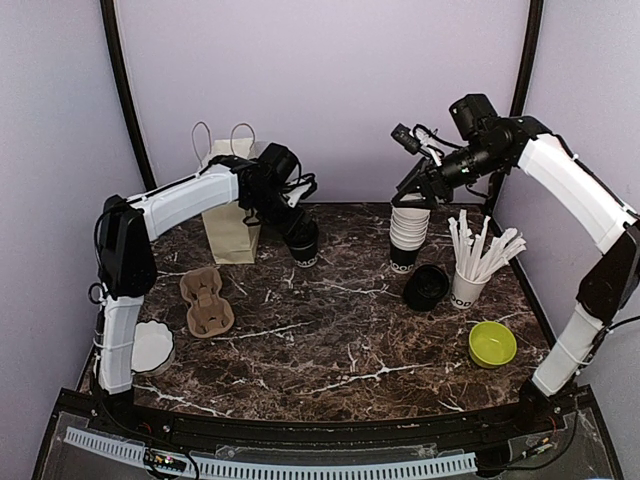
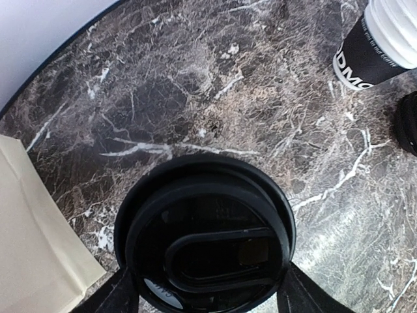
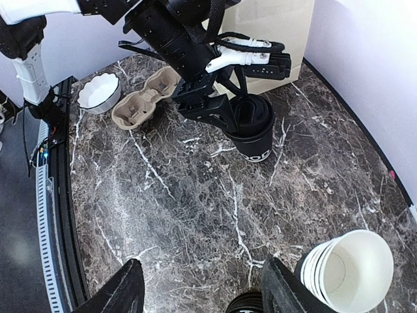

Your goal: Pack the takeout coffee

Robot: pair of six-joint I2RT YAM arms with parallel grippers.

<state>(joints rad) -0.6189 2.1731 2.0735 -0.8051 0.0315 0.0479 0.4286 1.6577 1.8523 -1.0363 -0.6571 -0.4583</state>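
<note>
The left pincer is reaching down over the small paper cup with a black band and a round black plastic lid. This cup is standing upright on the dark marble table, just beside the tan paper bag with handles. The two fingers are standing wide apart, one on each side of the lid and very close to its rim. I cannot tell if they are squeezing the cup or only sitting next to it. I think the step going on is putting the lid on this coffee to pack it. Next, the pincer is going to need a full release and a straight lift off the lid so nothing is tipping. Then comes a move away from the cup, which stays on the table. The right pincer is hanging open and holding nothing, beside the stack of white paper cups
</note>
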